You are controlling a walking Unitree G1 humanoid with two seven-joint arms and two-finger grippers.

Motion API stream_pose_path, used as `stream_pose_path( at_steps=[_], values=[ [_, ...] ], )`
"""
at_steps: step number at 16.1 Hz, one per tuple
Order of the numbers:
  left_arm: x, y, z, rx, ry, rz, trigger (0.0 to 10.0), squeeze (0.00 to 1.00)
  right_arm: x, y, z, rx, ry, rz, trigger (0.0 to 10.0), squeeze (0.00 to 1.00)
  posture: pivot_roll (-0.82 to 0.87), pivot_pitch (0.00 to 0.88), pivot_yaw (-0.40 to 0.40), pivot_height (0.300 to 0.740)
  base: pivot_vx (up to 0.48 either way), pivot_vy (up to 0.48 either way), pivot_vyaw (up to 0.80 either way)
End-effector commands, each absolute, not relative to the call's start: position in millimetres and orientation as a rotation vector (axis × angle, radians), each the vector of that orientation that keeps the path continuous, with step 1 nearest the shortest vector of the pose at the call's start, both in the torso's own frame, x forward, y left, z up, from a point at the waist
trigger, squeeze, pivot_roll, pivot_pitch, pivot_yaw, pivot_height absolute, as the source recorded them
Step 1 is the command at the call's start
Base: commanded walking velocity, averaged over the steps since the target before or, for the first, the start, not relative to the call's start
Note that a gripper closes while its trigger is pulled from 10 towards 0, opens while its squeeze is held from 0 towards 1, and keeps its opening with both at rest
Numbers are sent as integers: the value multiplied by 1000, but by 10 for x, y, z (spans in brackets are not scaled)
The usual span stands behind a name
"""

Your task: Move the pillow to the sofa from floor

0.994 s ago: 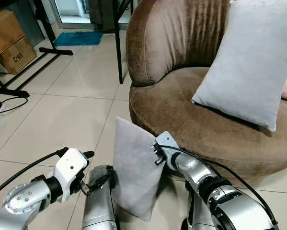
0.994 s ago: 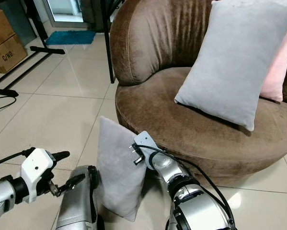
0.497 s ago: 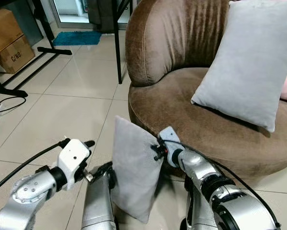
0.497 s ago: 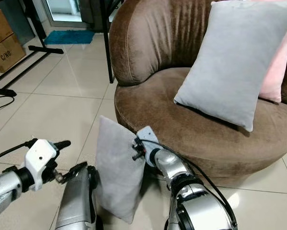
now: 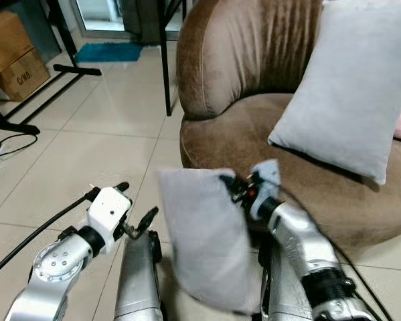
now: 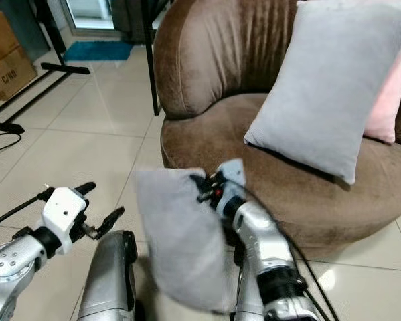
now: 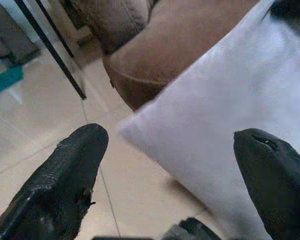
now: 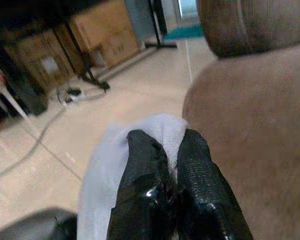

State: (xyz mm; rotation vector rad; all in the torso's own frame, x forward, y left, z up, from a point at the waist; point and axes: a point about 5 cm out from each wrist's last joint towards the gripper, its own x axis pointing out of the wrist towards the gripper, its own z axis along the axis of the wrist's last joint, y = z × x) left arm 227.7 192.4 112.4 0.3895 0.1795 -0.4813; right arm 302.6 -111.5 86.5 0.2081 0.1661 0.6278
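The pillow [image 5: 203,237] is seen to be of soft, matt grey cloth, pinched at its top edge by the right gripper [image 8: 165,197], whose fingers [image 8: 139,185] are of black, slightly glossy textured rubber or plastic. The sofa [image 5: 254,134] is covered in brown velvety cloth with a faint sheen. The floor [image 5: 86,147] is laid with glossy pale tiles. The arms [image 5: 59,261] are finished in brushed silver metal, with white plastic housings.
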Motion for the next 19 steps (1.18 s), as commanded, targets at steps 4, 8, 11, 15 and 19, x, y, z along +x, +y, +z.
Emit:
stream_pose_path(
  at_steps=[4,8,11,15,19],
  values=[
    [2335,1895,1206,425,127,-460,10000,0,3162,-1372,2027,449,-283,542,0,0,-36,0,50,452,0,0,0],
    [2410,1876,1310,416,69,-437,10000,0,3281,-1924,2833,558,-570,282,0,0,-39,0,47,452,0,0,0],
    [2485,1858,1395,408,14,-396,10000,0,3251,-2137,3137,376,-591,118,10000,0,-52,0,44,452,0,0,0],
    [2570,1797,1449,409,-23,-367,10000,0,3325,-1871,2728,188,-386,135,10000,0,-57,0,42,461,0,0,0],
    [2574,1720,1480,353,-30,-432,10000,0,3340,-1694,2328,221,-216,89,10000,0,-52,0,34,496,0,0,0]
  ],
)
